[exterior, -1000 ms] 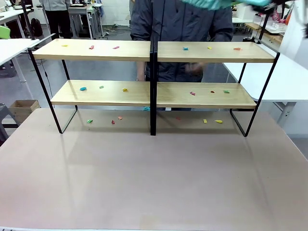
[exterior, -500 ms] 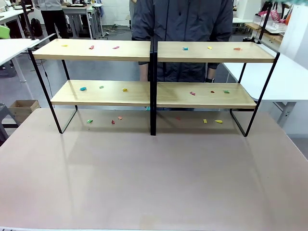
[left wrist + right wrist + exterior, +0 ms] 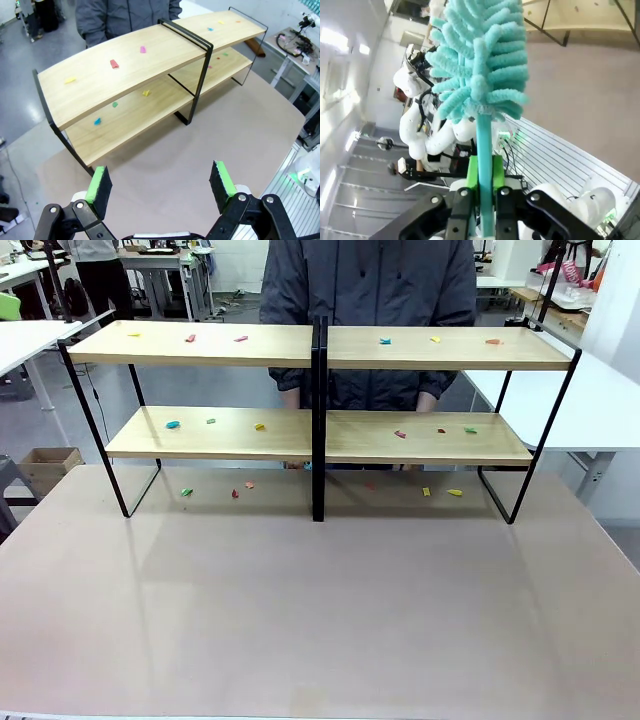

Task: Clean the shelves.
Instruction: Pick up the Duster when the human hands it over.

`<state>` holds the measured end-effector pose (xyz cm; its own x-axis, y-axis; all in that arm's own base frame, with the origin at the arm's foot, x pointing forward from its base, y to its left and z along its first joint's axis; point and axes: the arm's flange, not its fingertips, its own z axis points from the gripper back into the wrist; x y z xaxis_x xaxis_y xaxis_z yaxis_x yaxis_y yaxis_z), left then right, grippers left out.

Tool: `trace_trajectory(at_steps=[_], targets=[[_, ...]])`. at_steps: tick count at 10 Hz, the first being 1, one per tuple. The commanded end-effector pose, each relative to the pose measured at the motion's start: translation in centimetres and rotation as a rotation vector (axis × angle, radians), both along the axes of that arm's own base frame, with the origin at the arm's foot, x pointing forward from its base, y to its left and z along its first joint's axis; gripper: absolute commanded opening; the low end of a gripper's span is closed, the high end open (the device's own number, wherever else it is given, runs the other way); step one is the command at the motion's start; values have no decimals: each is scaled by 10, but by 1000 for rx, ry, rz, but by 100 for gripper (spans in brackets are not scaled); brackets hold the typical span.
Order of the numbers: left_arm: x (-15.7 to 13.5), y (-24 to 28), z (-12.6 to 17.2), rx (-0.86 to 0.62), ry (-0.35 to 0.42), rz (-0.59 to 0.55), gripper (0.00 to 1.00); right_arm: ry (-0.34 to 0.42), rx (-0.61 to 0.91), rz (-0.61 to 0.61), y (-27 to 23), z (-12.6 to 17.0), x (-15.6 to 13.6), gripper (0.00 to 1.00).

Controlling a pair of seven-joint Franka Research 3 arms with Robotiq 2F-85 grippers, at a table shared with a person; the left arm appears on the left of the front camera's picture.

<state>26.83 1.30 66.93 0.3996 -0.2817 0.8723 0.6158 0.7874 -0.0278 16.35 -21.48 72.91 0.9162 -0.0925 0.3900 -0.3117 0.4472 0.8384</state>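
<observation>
The shelves (image 3: pixel 250 433) stand at the far half of the beige table, two tiers of light wooden boards on a black frame with a black central upright. Small coloured scraps (image 3: pixel 173 424) lie scattered on the boards and on the tabletop beneath. In the left wrist view the shelves (image 3: pixel 125 75) lie ahead and below, and my left gripper (image 3: pixel 161 184) hangs open above the table, holding nothing. My right gripper (image 3: pixel 482 192) is shut on the handle of a teal fluffy duster (image 3: pixel 480 60), whose head rises in front of the camera. A person (image 3: pixel 370 300) stands behind the shelves.
White tables (image 3: pixel 610 400) flank the shelves at left and right. A cardboard box (image 3: pixel 48 462) sits on the floor at far left. The near half of the beige table (image 3: pixel 320 620) is bare. A corner of the shelves (image 3: pixel 580 20) appears at the top of the right wrist view.
The teal duster that swept across the top right a second ago has left the front view. The person has lowered their hands behind the shelves.
</observation>
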Motion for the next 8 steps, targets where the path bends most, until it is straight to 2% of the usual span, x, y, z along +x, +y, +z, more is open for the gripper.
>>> trace_trajectory(at_steps=[1, 2, 8], targets=[[0, 0, 0, 5, 7, 2, 100, -14, 22, -55, -1, -24, -3, 0], [0, 0, 0, 5, 7, 2, 100, 0, 0, 0, 0, 0, 0, 0], [0, 0, 0, 5, 7, 2, 100, 0, 0, 0, 0, 0, 0, 0]])
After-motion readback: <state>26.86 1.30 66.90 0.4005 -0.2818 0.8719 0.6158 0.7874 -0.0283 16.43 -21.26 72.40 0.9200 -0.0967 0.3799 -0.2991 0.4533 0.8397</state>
